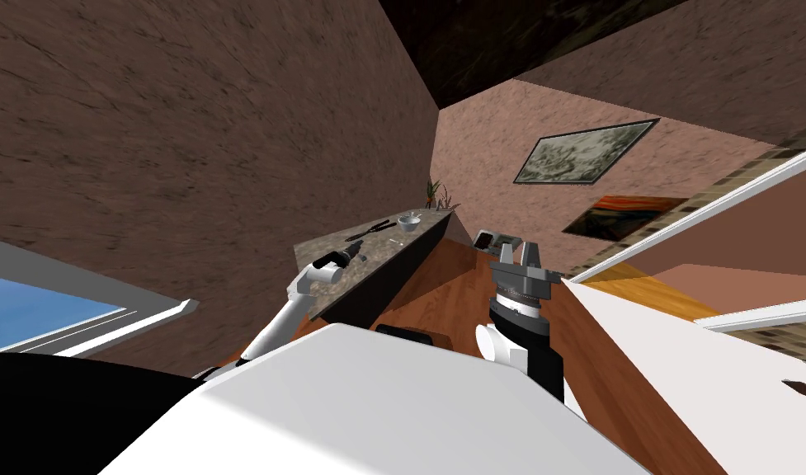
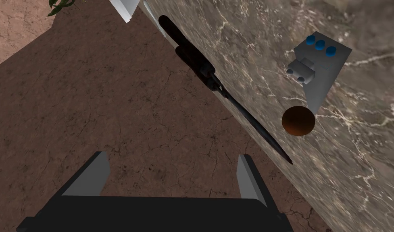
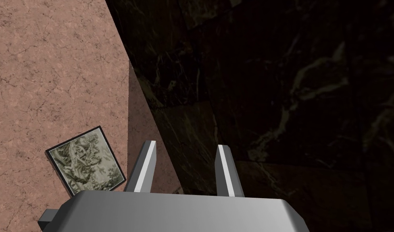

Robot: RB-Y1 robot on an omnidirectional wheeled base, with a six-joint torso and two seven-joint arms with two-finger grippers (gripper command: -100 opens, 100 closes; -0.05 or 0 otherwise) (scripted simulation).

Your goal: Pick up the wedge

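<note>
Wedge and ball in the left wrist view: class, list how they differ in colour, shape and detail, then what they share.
Colour: the wedge is light grey; the ball is dark brown.
Shape: the wedge is flat-faced and tapers to a point; the ball is round.
Detail: the wedge carries three blue studs and a small grey block; the ball is plain.
Shared: both rest on the marbled counter, the ball at the wedge's tip.
</note>
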